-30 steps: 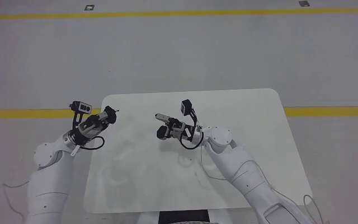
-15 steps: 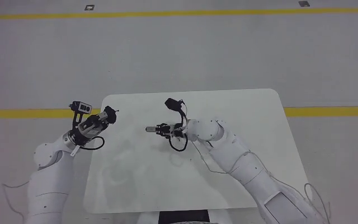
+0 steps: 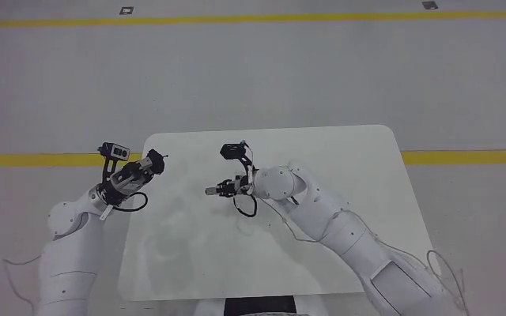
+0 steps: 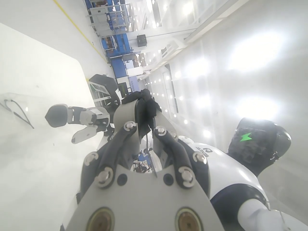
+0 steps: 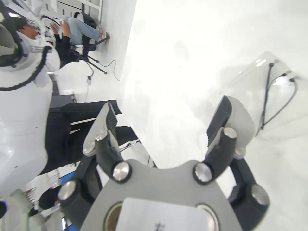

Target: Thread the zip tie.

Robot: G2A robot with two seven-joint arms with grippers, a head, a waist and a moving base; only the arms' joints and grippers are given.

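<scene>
currently the right gripper (image 5: 166, 111) hangs wide open over the table (image 3: 348, 158). the dark lines just beside it are only a reflection in the tabletop (image 5: 243, 73). the left gripper (image 4: 144, 104), at the table's edge, is clamped on a dark wad (image 4: 146, 98), perhaps a tie's end. the risk: the fingers pinch the slippery film instead and drag the tie away.
</scene>
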